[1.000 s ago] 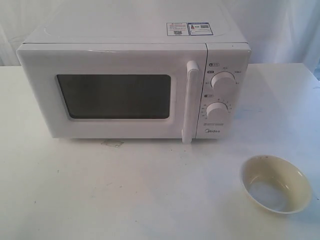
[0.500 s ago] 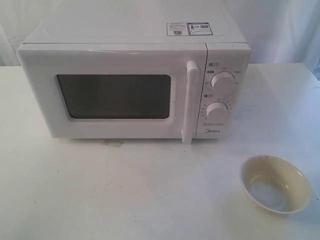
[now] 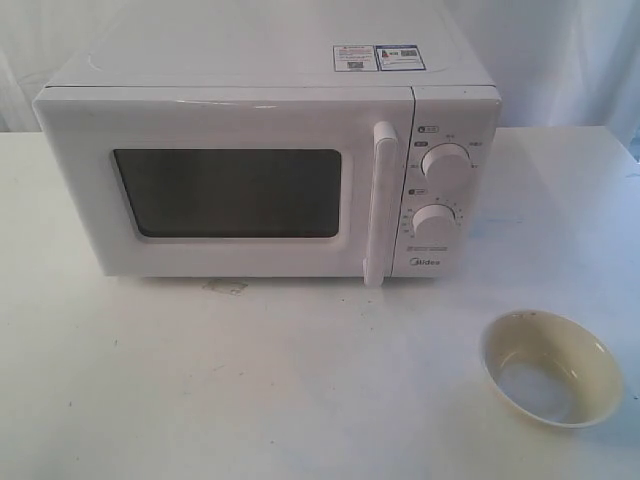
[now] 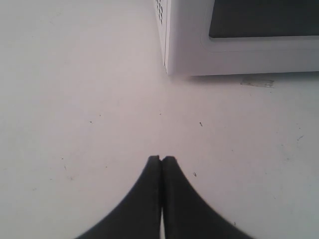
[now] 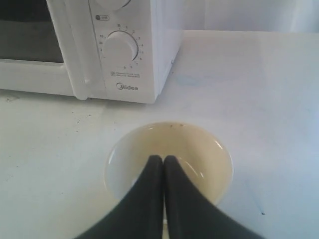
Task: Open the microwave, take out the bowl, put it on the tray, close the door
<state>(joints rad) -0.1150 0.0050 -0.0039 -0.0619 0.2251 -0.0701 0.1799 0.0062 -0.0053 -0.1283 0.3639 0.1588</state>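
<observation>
The white microwave [image 3: 270, 160] stands at the back of the white table, its door [image 3: 225, 190] shut flush, with the vertical bar handle [image 3: 378, 205] beside two round dials. The cream bowl [image 3: 550, 368] sits on the table at the front right, outside the microwave. No tray shows in any view. My right gripper [image 5: 163, 158] is shut with nothing in it, hovering over the bowl [image 5: 199, 149], and the microwave [image 5: 124, 50] lies beyond. My left gripper [image 4: 161, 159] is shut and empty above bare table, off the microwave's [image 4: 239, 45] left front corner. Neither arm shows in the exterior view.
The table [image 3: 250, 390] is white with small specks and a scuffed mark [image 3: 225, 287] just in front of the microwave. White curtain cloth [image 3: 570, 60] hangs behind it. The table's far edge runs past the microwave's right side.
</observation>
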